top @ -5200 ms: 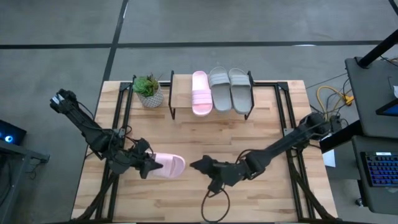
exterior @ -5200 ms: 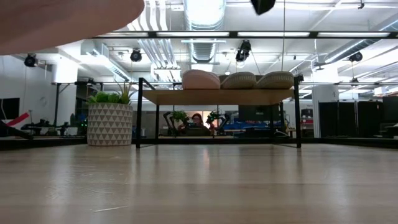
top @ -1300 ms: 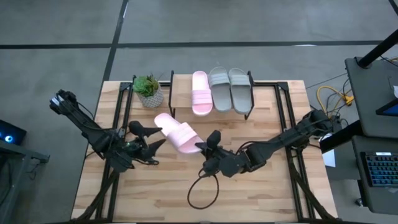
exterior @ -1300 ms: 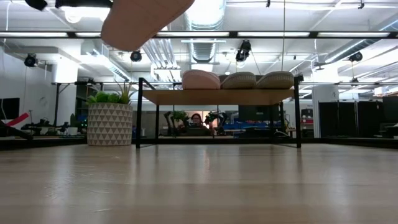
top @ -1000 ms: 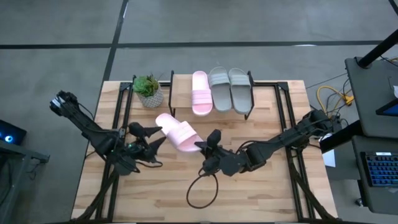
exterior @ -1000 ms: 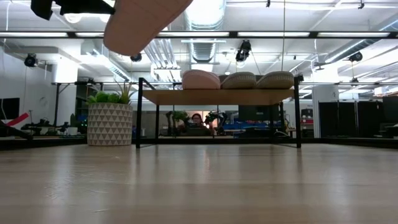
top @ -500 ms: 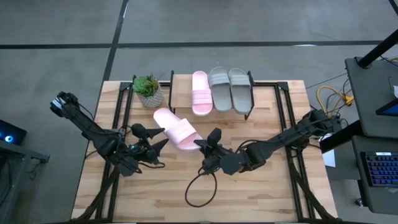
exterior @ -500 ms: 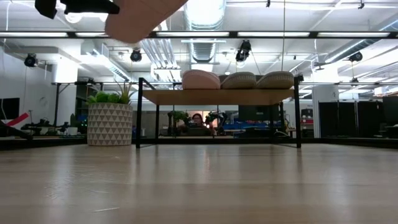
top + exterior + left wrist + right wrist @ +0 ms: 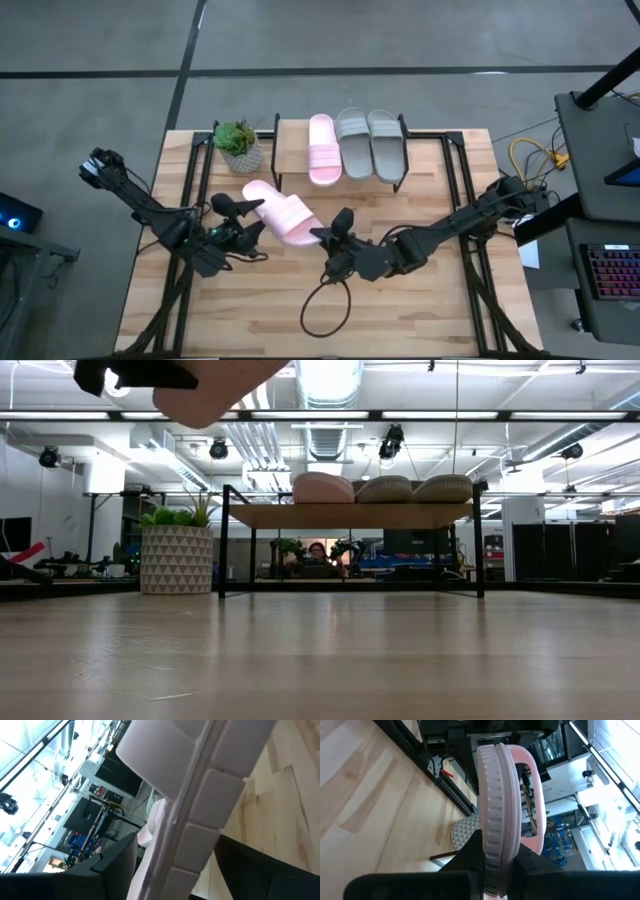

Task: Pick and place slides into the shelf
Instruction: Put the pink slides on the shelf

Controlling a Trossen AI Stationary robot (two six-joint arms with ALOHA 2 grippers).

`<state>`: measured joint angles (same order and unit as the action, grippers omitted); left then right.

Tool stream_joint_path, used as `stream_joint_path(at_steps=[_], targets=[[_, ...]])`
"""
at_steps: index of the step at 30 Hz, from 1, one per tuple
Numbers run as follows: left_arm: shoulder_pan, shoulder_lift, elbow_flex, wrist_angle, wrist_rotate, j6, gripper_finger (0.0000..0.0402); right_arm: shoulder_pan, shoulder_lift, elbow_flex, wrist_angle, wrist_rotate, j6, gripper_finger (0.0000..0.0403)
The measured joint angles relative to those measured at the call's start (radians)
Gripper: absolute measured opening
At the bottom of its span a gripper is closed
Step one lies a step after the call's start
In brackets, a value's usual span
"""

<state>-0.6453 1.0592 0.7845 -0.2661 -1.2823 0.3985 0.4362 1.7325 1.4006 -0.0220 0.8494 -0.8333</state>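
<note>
- A pale pink slide (image 9: 280,213) hangs above the table (image 9: 420,290), between both hands, in front of the shelf (image 9: 292,150).
- The right hand (image 9: 320,236) is clamped on one end of it.
- The left hand (image 9: 248,212) stands part open at the other end.
- On the shelf lie another pink slide (image 9: 322,148) and two grey-beige slides (image 9: 369,143), with a potted plant (image 9: 239,145) beside it.

A pale pink slide (image 9: 281,212) hangs over the light wooden desk (image 9: 420,305), another pink slide (image 9: 321,148) and two grey-beige ones (image 9: 369,143) top the black-legged shelf (image 9: 291,147), beside a green plant (image 9: 237,139) in a white triangle-patterned pot (image 9: 176,559).
</note>
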Motion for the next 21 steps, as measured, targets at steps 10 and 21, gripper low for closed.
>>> stream_joint_path(at_steps=[10,21], targets=[[0.015,0.012,0.000,0.025,0.002,0.003,0.0124,0.000,0.000,0.000,0.005,0.004,-0.016,0.0029],[0.015,0.013,0.000,0.021,0.018,0.014,0.0056,0.000,0.000,0.000,0.007,0.007,-0.011,0.0042]])
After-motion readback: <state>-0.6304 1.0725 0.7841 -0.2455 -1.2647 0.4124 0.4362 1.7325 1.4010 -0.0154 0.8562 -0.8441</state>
